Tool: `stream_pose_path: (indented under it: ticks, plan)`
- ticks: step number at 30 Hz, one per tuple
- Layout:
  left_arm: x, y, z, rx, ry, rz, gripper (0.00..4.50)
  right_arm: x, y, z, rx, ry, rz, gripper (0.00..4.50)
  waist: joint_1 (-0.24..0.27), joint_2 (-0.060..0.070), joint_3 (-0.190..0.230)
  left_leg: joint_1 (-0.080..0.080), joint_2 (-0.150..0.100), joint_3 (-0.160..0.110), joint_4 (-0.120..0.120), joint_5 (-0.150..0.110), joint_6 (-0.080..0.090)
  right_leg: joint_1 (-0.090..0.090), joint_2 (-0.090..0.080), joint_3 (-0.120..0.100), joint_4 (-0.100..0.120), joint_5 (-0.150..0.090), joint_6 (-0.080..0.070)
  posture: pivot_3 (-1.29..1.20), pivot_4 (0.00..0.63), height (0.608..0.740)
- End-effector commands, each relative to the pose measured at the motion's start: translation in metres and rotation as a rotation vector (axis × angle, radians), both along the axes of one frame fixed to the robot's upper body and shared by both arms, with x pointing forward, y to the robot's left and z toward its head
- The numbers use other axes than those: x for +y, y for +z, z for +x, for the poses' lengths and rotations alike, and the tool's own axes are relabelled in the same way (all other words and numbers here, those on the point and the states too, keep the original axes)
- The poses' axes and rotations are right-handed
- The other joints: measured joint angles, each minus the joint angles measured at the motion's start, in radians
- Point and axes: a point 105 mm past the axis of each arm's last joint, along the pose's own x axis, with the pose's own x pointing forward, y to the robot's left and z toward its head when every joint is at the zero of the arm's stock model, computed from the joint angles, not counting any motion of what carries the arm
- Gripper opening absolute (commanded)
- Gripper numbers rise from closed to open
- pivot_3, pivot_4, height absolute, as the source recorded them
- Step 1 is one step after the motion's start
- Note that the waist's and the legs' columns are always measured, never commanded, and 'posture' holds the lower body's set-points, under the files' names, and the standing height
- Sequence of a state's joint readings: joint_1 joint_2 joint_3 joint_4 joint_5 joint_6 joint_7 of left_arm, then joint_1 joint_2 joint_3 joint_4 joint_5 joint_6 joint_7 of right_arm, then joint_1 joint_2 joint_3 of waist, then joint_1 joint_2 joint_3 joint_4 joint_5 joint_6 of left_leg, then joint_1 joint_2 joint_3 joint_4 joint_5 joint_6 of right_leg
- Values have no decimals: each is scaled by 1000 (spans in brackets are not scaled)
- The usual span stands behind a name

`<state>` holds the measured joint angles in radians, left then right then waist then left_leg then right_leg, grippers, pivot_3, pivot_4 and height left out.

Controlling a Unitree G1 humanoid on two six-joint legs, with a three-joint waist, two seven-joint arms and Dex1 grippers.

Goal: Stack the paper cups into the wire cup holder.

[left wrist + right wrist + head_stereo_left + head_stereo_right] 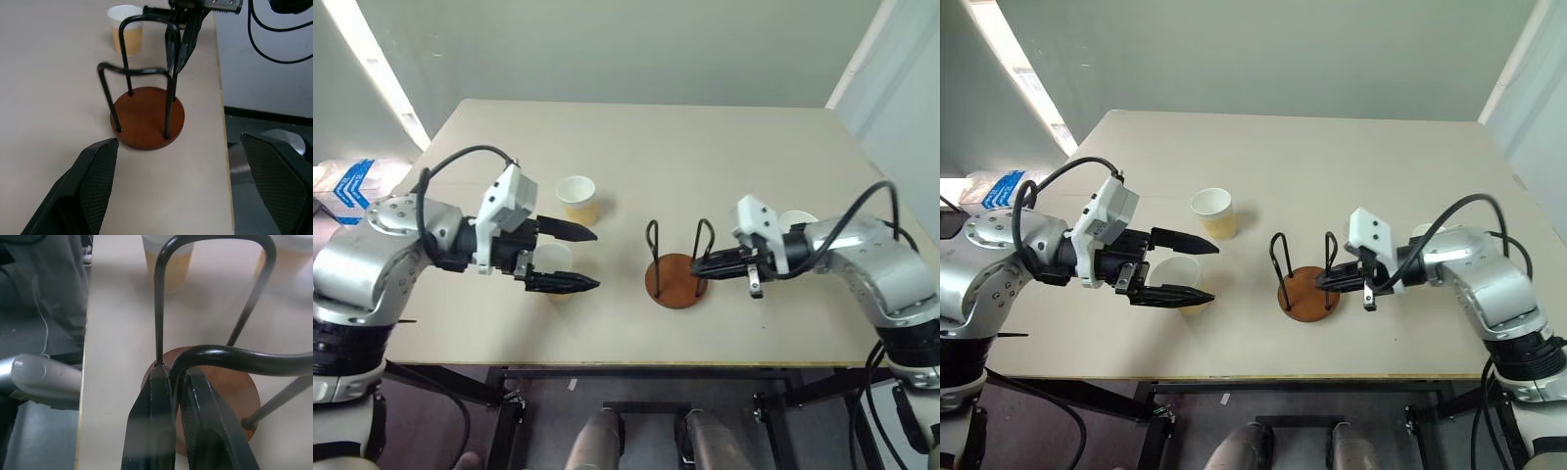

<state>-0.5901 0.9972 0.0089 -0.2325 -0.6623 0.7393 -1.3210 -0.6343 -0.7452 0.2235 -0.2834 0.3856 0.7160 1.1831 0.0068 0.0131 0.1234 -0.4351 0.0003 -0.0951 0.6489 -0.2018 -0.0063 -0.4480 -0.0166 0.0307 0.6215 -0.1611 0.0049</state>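
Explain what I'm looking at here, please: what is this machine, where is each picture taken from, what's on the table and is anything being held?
It is a two-armed humanoid robot. The two wide pictures come from its head, looking down over the arms. The other two come from cameras on each wrist, looking along that arm's black fingers. On the table stand three paper cups: one far left, one by the left gripper and one behind the right arm. The empty wire cup holder stands in the middle. The left gripper is open and holds nothing. The right gripper looks pinched shut on one wire loop.
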Motion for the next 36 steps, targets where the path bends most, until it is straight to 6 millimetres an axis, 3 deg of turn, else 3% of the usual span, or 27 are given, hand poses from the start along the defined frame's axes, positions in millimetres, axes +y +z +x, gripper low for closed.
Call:
stream_pose_path:
  ticks: [1,8,11,20,27,29,33,36]
  plan:
    - [-1,12,2,-64,-6,9,4389,11,4,4,-72,23,9,44,-1,0,0,0,0,0,0,0,0,0,0,0,0,0,0,0,150,740]
    - [1,10,2,-67,18,18,4389,10,-18,17,-69,9,-48,44,1,0,0,-1,0,0,0,-1,-1,-2,0,0,2,-1,1,0,150,740]
    - [2,9,1,-68,26,19,4389,2,-26,20,-61,1,-84,848,1,-1,-1,-1,0,0,-1,-2,0,-2,0,-1,2,-1,1,0,150,740]
    - [4,3,-5,-88,20,41,4389,-29,-29,22,-66,-84,-149,3956,2,-1,0,-1,0,0,-1,-3,-1,-2,0,-1,2,-2,0,0,150,740]
    - [20,-12,-12,-222,14,258,4389,-53,-14,14,-47,-199,-121,3956,1,-1,0,-1,0,0,-1,-4,-2,-2,0,-1,1,-4,1,0,150,740]
    - [27,-15,-11,-271,19,338,4389,-53,-2,9,-9,-214,-47,3956,1,-1,-1,-1,0,0,-1,-4,-2,-2,0,0,2,-5,1,0,150,740]
    - [37,-20,1,-348,85,430,4389,-49,40,-4,-7,-178,189,3956,0,-1,-1,-1,0,0,-1,-4,-2,-2,0,1,3,-7,1,0,150,740]
    - [43,-25,5,-355,107,479,4389,-47,53,-9,9,-178,283,3956,1,-2,-1,-1,0,0,-1,-5,-2,-2,0,1,4,-9,-1,0,150,740]
